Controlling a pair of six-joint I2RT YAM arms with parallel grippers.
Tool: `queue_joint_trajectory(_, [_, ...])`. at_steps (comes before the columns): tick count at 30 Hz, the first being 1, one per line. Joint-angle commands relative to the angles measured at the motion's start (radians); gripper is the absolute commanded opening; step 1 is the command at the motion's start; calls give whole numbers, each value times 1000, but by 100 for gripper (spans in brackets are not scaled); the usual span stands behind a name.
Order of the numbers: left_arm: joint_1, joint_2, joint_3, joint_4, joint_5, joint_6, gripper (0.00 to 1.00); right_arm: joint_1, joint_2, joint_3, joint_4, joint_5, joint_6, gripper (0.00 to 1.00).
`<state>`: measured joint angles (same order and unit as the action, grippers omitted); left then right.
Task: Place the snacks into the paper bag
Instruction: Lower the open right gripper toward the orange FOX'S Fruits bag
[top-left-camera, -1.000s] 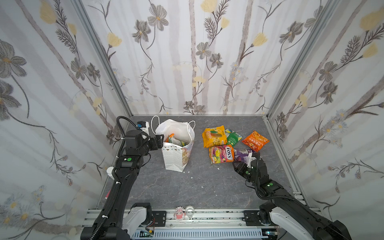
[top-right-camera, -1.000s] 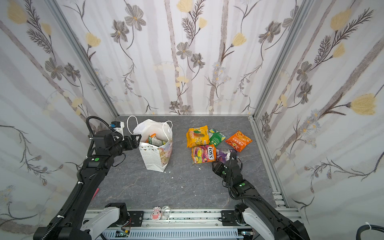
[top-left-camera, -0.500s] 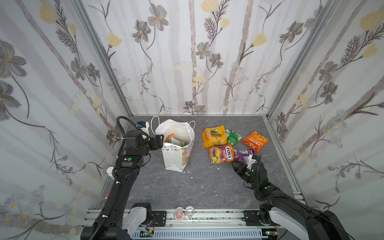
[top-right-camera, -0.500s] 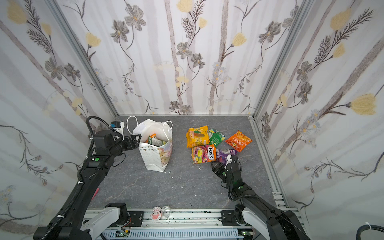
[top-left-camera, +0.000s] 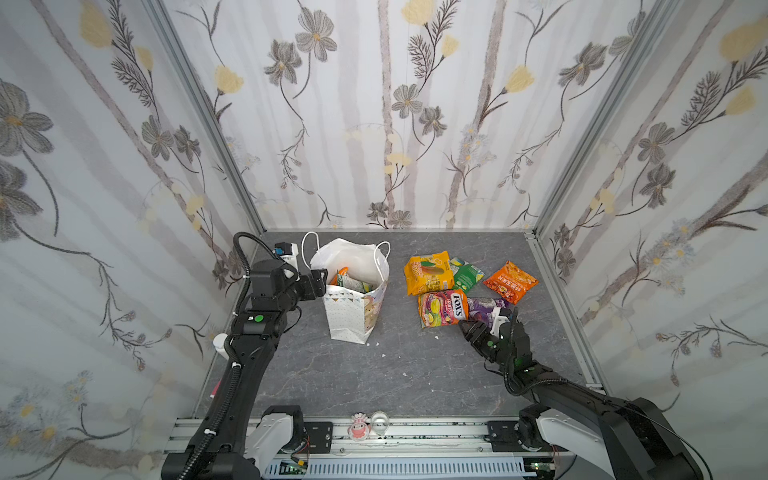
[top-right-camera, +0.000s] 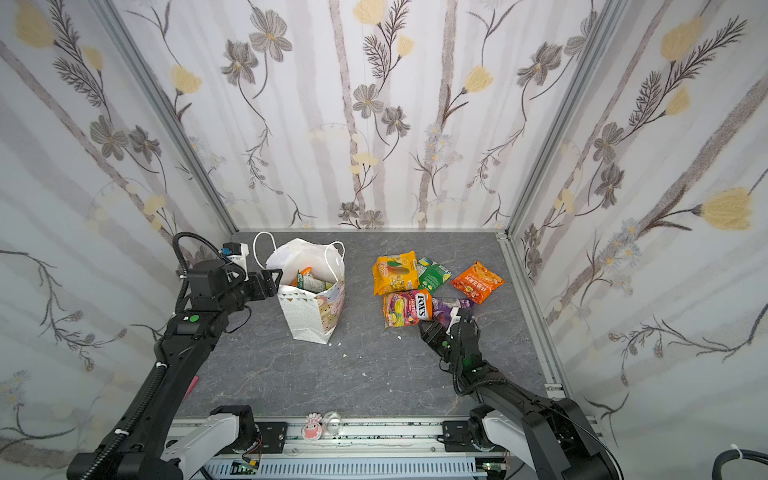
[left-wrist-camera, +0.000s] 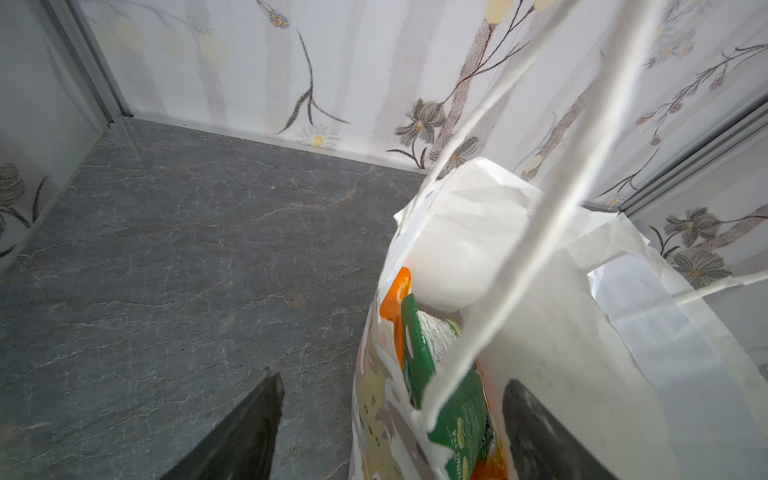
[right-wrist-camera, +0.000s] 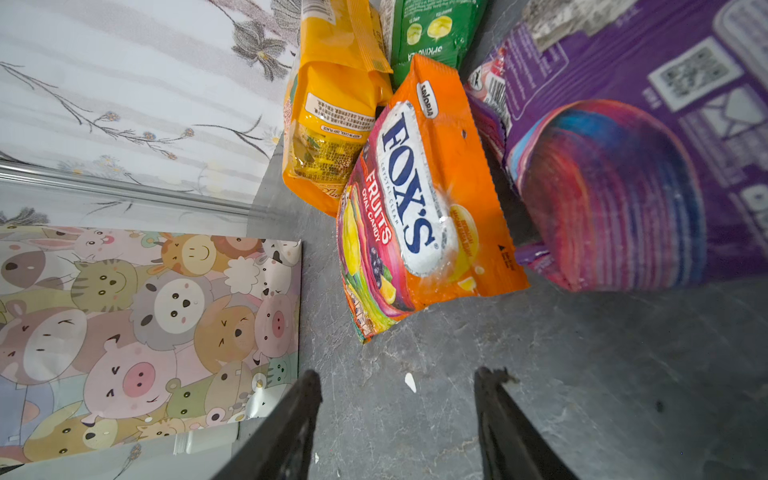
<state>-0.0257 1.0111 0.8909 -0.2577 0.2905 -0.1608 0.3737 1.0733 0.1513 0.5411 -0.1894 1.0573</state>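
Paper bag (top-left-camera: 353, 316): stood upright and open near the back left corner of the table (top-left-camera: 374, 374), with its cartoon-printed front turned toward the right edge.
Inside the bag: an orange packet (left-wrist-camera: 395, 299) and a second green packet (left-wrist-camera: 453, 407) are seen on edge against the printed wall, their tops near the rim.
Left fingers (left-wrist-camera: 249, 432): held apart at the bag's left rim. One is set inside the mouth and the other outside, with the wall and a cord handle (left-wrist-camera: 540, 216) between them. A gap is seen beside the outer one, so nothing is clamped.
Loose packets: five are laid in a cluster toward the back right corner.
Back row: a yellow packet (top-left-camera: 428, 272), a green packet (top-left-camera: 467, 274) partly tucked under it, and a chip packet (top-left-camera: 510, 282) nearest the right edge.
Front row: a FOX'S packet (top-left-camera: 442, 307) and a purple packet (top-left-camera: 484, 305) are laid side by side, touching.
Right fingers (right-wrist-camera: 291, 424): held apart low over bare table, just in front of the FOX'S packet and the purple packet. Nothing is gripped.
White scraps (top-left-camera: 384, 355): scattered on the table in front of the bag.
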Motion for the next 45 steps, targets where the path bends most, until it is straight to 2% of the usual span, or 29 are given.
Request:
queue_joint_trajectory(1, [0, -4, 1, 18, 11, 3, 83, 0, 4, -6, 41, -16, 7, 60])
queue_joint_trajectory(5, [0, -11, -2, 20, 11, 3, 83, -2, -20, -13, 26, 34, -11, 61])
queue_joint_trajectory(10, [-1, -11, -1, 23, 22, 0, 83, -10, -1, -5, 66, 38, -13, 61])
queue_joint_trajectory(16, [0, -9, -2, 23, 25, 1, 83, -13, 122, 53, 74, -15, -40, 61])
queue_joint_trajectory(27, [0, -12, -3, 26, 27, 1, 83, -36, 273, 55, 263, -30, -17, 61])
queue_joint_trajectory(32, [0, -11, -2, 25, 27, 1, 83, -42, 310, 57, 324, -23, -5, 59])
queue_joint_trajectory(45, [-1, -14, -1, 23, 29, 3, 83, -70, 414, 91, 409, -45, 2, 47])
